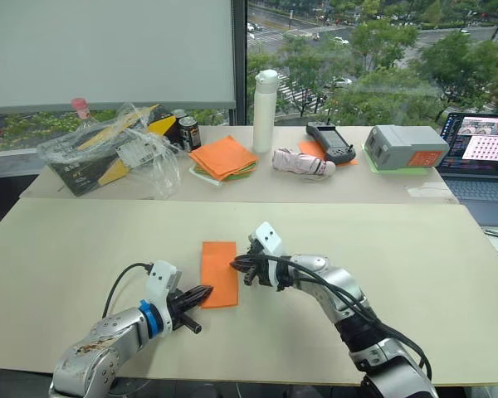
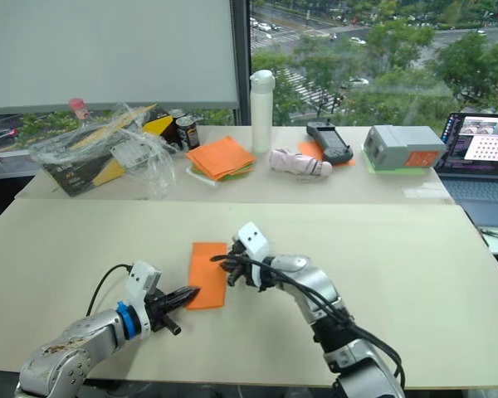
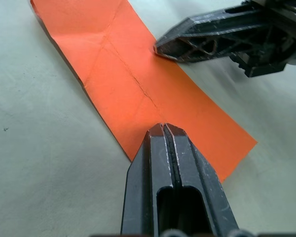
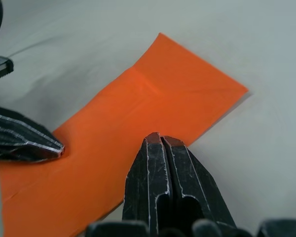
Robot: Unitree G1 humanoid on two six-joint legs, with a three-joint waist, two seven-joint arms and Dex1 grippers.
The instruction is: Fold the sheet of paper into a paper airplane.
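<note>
Orange paper lies flat on a pale table (image 1: 83, 249), folded in half into a narrow upright rectangle, directly in front of the robot. This sheet of paper (image 1: 220, 274) shows faint crease lines running across and diagonally over its surface in the left wrist view.

Both arms reach in toward it. The left gripper (image 1: 201, 294) has its two black fingers pressed together with nothing between them, their tips resting on the near left corner of the paper. The right gripper (image 1: 239, 265) also has its fingers closed together on nothing, tips touching the paper's right edge about halfway along.

As a judgement, the task is at an early stage: the halving fold appears done, and the grippers seem to be flattening or steadying it. The nose corners, the wing folds and the final pointed wedge shape all appear to remain.

Farther back, on a second table, sit a stack of orange and green sheets (image 1: 224, 157), a white bottle (image 1: 266, 110), and an open laptop (image 1: 481, 157).
</note>
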